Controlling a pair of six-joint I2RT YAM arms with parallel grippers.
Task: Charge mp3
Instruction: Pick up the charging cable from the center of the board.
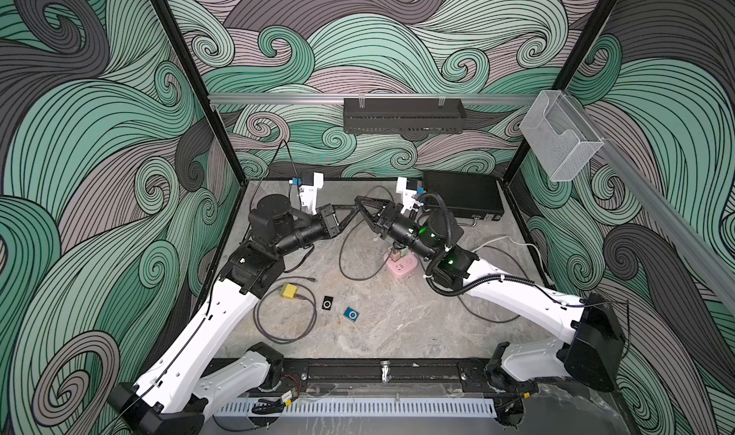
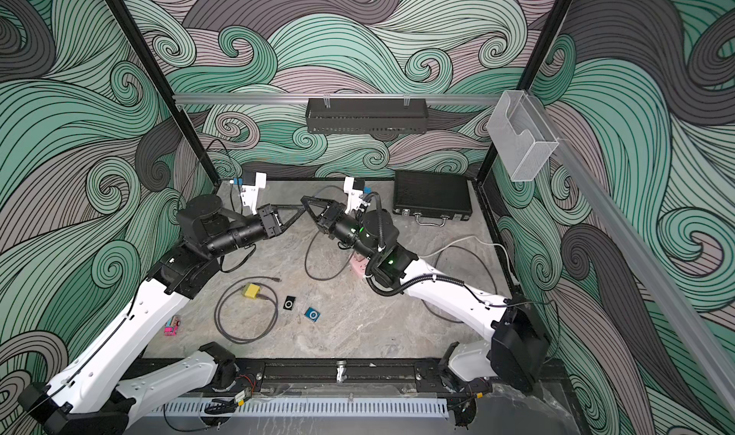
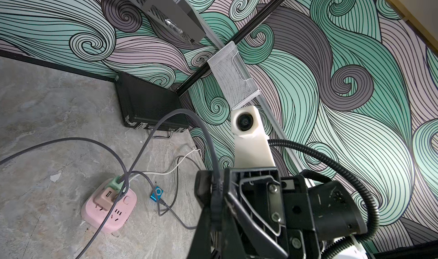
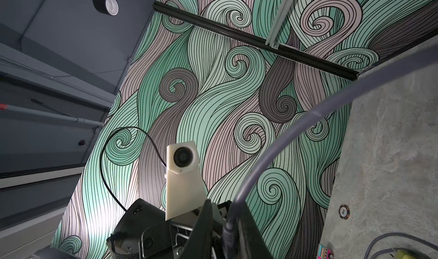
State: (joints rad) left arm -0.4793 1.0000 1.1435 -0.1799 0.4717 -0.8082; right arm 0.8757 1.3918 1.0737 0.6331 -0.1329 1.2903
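A black mp3 (image 1: pixel 327 304) and a blue mp3 (image 1: pixel 351 315) lie loose on the stone table near the front. The left wrist view shows another blue mp3 (image 3: pixel 156 193) beside the pink power strip (image 3: pixel 109 205), with a cable plugged into it. A grey cable (image 3: pixel 166 118) rises from the adapter on the strip to both grippers. They meet tip to tip above the back of the table. My left gripper (image 1: pixel 354 211) is shut on the cable's plug end (image 3: pixel 216 196). My right gripper (image 1: pixel 361 206) is closing round the same plug (image 4: pixel 228 231), which lies against one finger.
A yellow charger (image 1: pixel 288 290) with a coiled grey cable lies front left. A black case (image 1: pixel 461 198) stands at the back right. A black shelf (image 1: pixel 403 114) and a clear bin (image 1: pixel 557 138) hang on the walls. A pink toy (image 2: pixel 172 326) lies beside the left arm.
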